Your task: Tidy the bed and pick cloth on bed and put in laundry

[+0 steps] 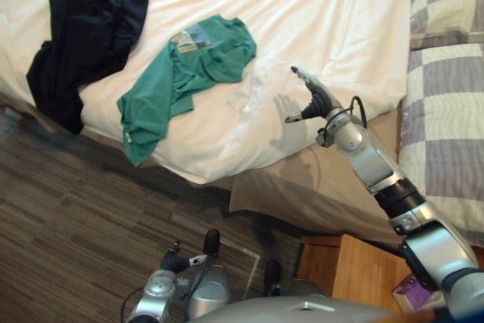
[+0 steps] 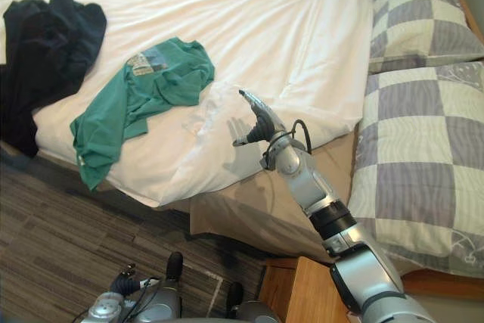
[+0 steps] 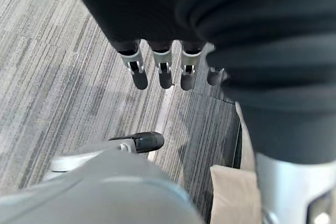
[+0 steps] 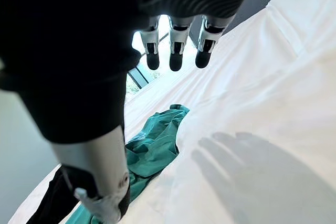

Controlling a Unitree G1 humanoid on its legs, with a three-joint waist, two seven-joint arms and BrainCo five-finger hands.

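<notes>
A green t-shirt (image 1: 189,73) lies crumpled on the white sheet (image 1: 318,13) near the bed's front edge, part of it hanging over the side. A dark garment (image 1: 83,32) is heaped at the bed's left corner and droops toward the floor. My right hand (image 1: 316,97) hovers open above the sheet, to the right of the green t-shirt (image 4: 149,153) and apart from it, fingers (image 4: 176,51) straight and holding nothing. My left hand (image 1: 185,260) hangs low over the floor, its fingers (image 3: 163,72) relaxed and empty.
Checked grey-and-white pillows (image 2: 423,134) cover the bed's right side. A wooden nightstand (image 1: 352,270) stands below my right arm. Striped grey carpet (image 1: 83,225) runs along the front of the bed. A beige bed skirt (image 1: 295,187) hangs beneath the sheet.
</notes>
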